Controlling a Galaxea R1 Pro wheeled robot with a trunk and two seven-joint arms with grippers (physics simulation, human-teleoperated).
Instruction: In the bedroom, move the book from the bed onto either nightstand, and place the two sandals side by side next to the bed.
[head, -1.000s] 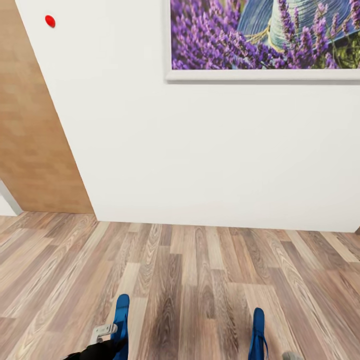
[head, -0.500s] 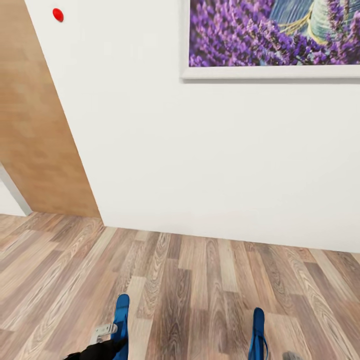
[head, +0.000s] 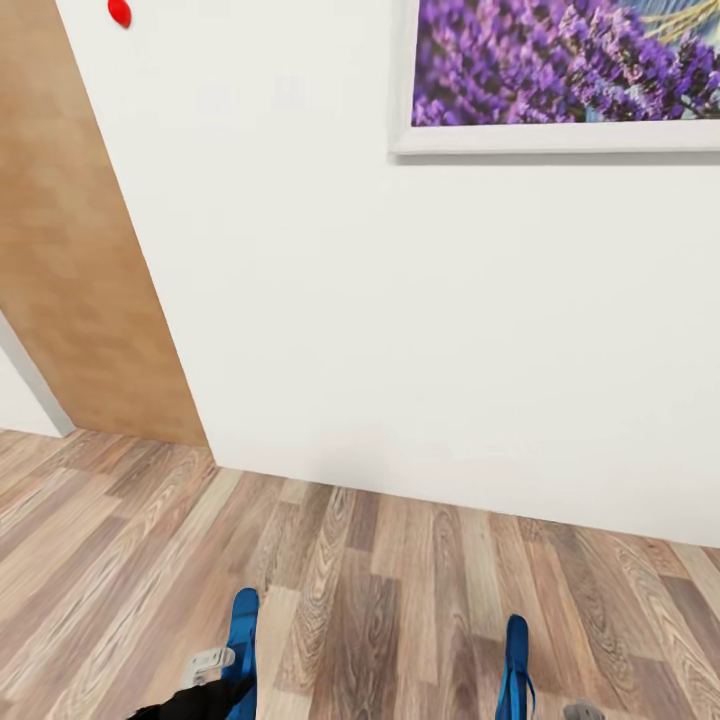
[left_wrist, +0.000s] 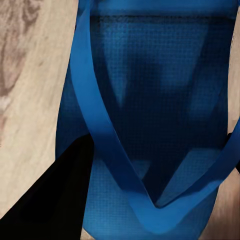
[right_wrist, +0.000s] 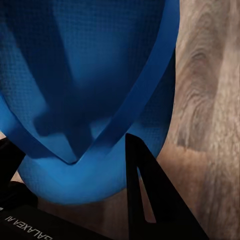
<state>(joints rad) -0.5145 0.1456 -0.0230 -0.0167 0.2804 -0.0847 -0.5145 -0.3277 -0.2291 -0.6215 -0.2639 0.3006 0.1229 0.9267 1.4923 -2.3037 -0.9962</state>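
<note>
Two bright blue sandals hang over the wood-plank floor at the bottom of the head view, one in each hand. The left sandal (head: 243, 628) is held by my left gripper (head: 222, 672), whose grey finger (head: 205, 661) lies against its side. The right sandal (head: 516, 655) is held by my right gripper (head: 575, 712) at the frame's lower edge. Up close, the left sandal (left_wrist: 160, 100) with its thin straps sits beside a dark finger (left_wrist: 55, 205). The right sandal (right_wrist: 85, 80) sits against a dark finger (right_wrist: 150, 200). The bed, the book and the nightstand are out of view.
A white wall (head: 400, 330) stands straight ahead, close, with a framed lavender picture (head: 570, 70) high on it. A light wooden door panel (head: 70, 250) leans across the left, with a red dot (head: 119, 12) near it. Plank floor (head: 380, 590) lies between me and the wall.
The whole view has shifted: the picture slid right and up and the wall base dropped lower in frame, so the camera moved. Both sandals kept their places in the grippers.
</note>
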